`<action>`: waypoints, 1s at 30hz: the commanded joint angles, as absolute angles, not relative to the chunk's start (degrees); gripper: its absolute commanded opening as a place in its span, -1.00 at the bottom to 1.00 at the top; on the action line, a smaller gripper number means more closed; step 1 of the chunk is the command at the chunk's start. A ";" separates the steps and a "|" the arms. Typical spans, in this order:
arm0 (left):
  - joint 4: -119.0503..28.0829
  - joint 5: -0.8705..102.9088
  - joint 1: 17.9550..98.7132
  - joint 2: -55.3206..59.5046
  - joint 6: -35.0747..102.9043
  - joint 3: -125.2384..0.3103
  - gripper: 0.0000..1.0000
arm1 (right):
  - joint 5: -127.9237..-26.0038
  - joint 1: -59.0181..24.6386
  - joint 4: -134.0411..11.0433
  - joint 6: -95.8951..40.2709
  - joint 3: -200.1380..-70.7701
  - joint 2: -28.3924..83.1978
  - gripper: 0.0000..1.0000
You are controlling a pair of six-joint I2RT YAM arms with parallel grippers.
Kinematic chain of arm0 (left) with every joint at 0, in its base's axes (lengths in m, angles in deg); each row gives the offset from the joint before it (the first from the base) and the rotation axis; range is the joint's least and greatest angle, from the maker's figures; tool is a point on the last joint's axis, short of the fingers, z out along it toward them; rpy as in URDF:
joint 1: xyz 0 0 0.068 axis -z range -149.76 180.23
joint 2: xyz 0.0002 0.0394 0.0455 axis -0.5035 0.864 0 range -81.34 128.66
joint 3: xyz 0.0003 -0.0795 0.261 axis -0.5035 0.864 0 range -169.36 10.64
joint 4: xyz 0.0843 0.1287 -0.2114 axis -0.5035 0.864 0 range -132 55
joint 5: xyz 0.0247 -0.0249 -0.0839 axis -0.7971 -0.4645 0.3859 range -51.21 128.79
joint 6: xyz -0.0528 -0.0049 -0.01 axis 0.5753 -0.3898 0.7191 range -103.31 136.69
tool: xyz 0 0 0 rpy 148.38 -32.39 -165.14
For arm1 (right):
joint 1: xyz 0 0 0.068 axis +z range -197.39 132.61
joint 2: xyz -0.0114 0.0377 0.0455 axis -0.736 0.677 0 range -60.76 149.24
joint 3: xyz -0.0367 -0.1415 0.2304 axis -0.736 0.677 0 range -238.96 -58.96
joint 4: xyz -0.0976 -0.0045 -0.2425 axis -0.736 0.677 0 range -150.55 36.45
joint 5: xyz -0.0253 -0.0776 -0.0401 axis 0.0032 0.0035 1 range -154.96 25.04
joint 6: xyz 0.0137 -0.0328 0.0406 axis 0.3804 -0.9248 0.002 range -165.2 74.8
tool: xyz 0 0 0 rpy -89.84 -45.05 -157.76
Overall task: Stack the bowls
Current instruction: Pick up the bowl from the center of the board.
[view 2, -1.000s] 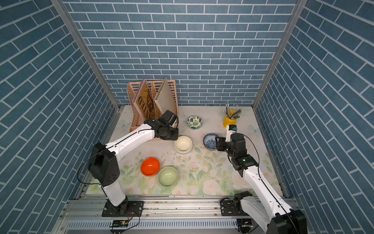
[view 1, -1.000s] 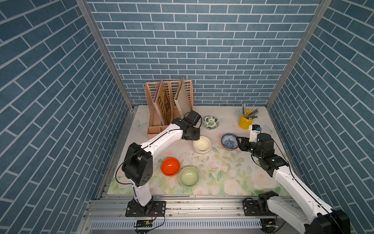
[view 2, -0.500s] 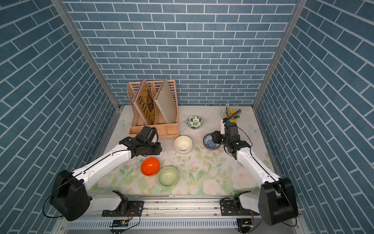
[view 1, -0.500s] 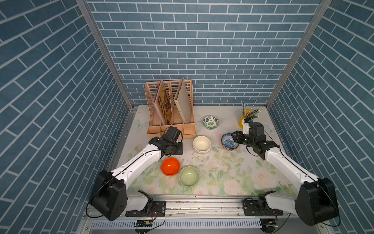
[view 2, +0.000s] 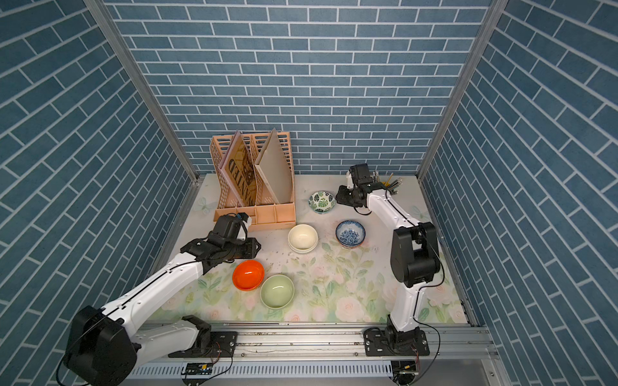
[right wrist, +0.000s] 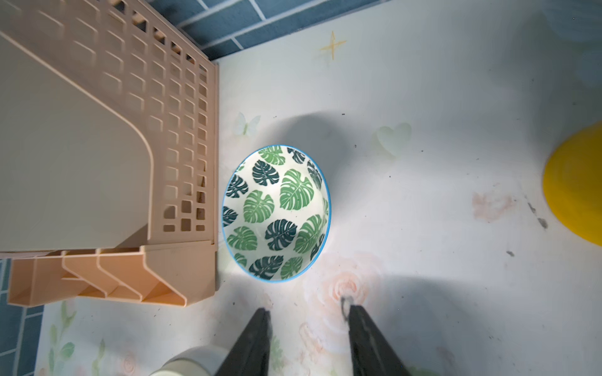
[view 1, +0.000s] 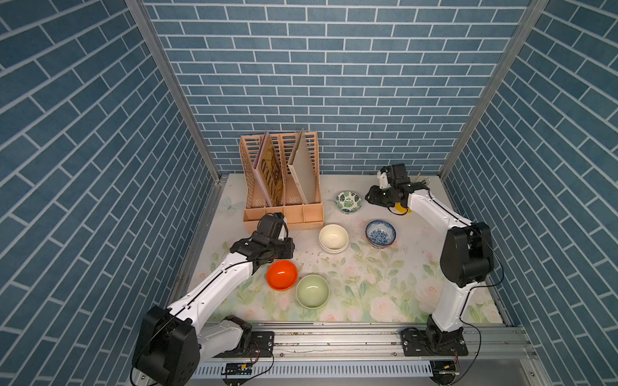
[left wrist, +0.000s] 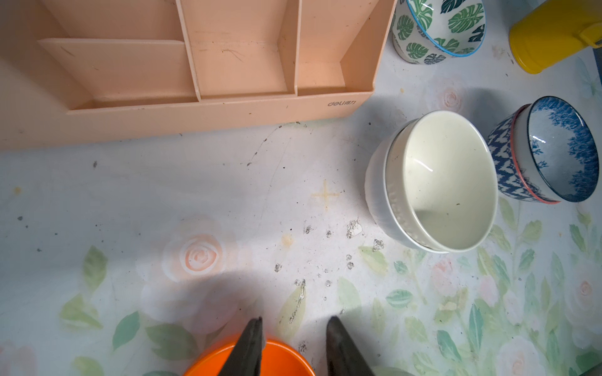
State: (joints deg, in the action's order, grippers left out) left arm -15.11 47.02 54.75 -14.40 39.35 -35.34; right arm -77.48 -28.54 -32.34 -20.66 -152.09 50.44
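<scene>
Hanging over the edge of the orange bowl (view 1: 282, 274), the left tool (left wrist: 293, 320) stands open and empty. The right tool (right wrist: 308, 309) is open and empty too, near the leaf bowl (right wrist: 276, 213) on the counter (right wrist: 423, 195) beside the file rack (right wrist: 182, 130).

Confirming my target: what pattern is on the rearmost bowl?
Bowl: green leaves on white, blue rim; clearest in right wrist view.

The floral surface (view 1: 368, 284) is carrying a peach file rack (view 1: 284, 187), leaf-patterned bowl (view 1: 348, 202) and yellow cup (left wrist: 550, 39) at the back, a cream-topped stack (view 1: 333, 237) and blue-topped stack (view 1: 380, 233) midway, and an orange bowl (view 1: 282, 274) just beside a pale green bowl (view 1: 312, 290) in front
</scene>
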 commanded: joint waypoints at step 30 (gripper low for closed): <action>-16.34 46.23 54.46 -15.96 37.90 -34.10 -0.17 | -79.31 -27.61 -16.54 -23.74 -179.25 76.32 -0.61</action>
